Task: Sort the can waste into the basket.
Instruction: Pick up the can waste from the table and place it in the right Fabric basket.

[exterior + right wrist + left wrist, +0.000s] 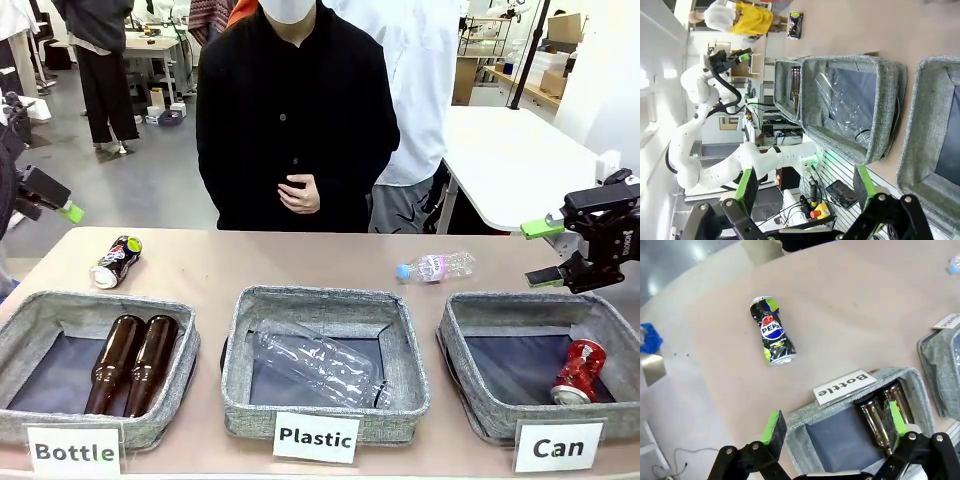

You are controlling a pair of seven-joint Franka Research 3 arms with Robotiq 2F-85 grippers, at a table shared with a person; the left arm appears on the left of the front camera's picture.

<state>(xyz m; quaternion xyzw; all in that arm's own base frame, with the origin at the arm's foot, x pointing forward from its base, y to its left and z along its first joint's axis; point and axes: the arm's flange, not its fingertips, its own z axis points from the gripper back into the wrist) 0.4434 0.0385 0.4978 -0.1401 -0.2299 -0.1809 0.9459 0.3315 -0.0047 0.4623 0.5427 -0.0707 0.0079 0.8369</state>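
A crushed black can (116, 261) lies on the table at the far left, behind the "Bottle" bin; in the left wrist view it (772, 337) lies on bare table beyond my fingers. A red can (578, 372) lies inside the grey "Can" basket (470, 340) at the front right. My left gripper (60, 205) hangs open at the left edge, above the table. In its own view the left gripper (835, 422) is over the "Bottle" bin's corner, holding nothing. My right gripper (543, 252) hovers open above the Can basket's far rim; in its own view the right gripper (805, 184) is empty too.
Two brown bottles (132, 362) lie in the "Bottle" bin (40, 310). A clear bottle (320, 365) lies in the "Plastic" bin (300, 300). A small plastic bottle (435, 267) rests on the table behind the Can basket. A person (295, 120) stands at the far edge.
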